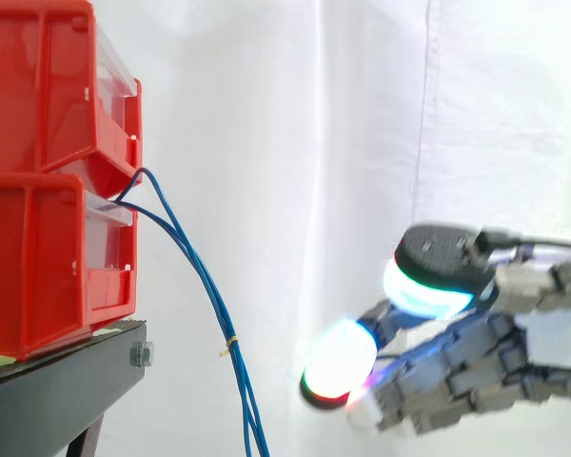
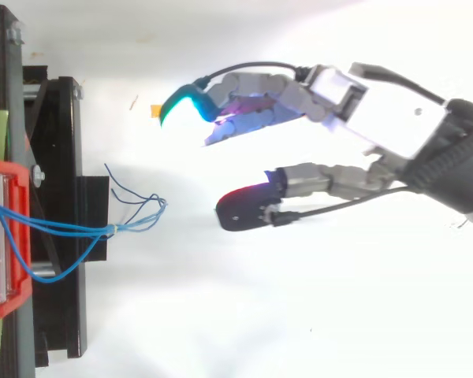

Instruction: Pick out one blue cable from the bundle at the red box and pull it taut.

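At the red bins (image 1: 38, 171) on the black stand (image 1: 62, 390), the blue cables (image 1: 207, 284) hang from the gap between the upper and lower bin, held together partway down by a small pale tie (image 1: 230, 345). From my remote station I have the hand (image 1: 457, 367) well apart from them, out before the white curtain (image 1: 295, 143), fingers and thumb spread and holding nothing, its glowing pads (image 1: 341, 360) turned toward each other. From above, the strands leave the bin as loops, meet at the tie, then fan into separate loose ends (image 2: 142, 209) on the side facing the hand (image 2: 331, 94). I judge these wires thin, light and limp, with slick insulation that could slip between thick pads, and likely to swing away at a touch. The best hold, to my eye, is a firm pinch on one splayed end just beyond the tie, where a single strand stands clear of its neighbours
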